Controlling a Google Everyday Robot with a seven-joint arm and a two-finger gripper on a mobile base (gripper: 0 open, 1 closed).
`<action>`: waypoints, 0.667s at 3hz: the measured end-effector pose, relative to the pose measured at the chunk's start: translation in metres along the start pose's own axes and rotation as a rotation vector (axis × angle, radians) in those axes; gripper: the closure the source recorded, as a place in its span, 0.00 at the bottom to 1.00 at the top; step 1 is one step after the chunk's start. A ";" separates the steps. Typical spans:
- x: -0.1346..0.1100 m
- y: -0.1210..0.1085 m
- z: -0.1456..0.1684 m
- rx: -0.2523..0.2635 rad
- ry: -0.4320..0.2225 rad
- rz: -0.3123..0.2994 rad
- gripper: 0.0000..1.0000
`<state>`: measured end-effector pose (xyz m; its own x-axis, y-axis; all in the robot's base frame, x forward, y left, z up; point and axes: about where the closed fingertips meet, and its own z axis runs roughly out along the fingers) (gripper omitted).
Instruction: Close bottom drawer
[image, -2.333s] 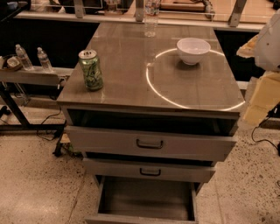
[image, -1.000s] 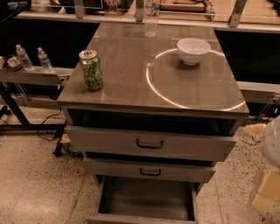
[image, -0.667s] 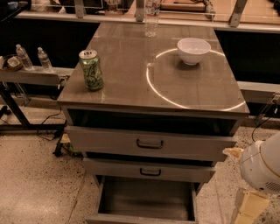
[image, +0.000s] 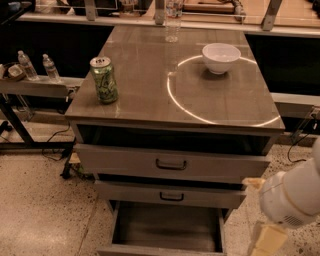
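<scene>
Gripper has dropped lower, right of bottom drawer, no contact. Claw state: open. Drawer open; push pending.

High near view facing cabinet front, end effector lower right

Lab — grey drawer cabinet, cabled benches — tool lower-right.

The gripper hangs low at the bottom right of the view, pointing downward and partly cut off, with the arm's bulky white wrist just above it.
</scene>
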<state>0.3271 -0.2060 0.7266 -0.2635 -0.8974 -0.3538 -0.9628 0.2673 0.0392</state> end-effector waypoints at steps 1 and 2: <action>-0.017 -0.002 0.053 0.002 -0.049 0.010 0.00; -0.030 -0.008 0.109 0.015 -0.095 -0.003 0.00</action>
<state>0.3487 -0.1431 0.6354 -0.2530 -0.8610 -0.4412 -0.9624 0.2704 0.0241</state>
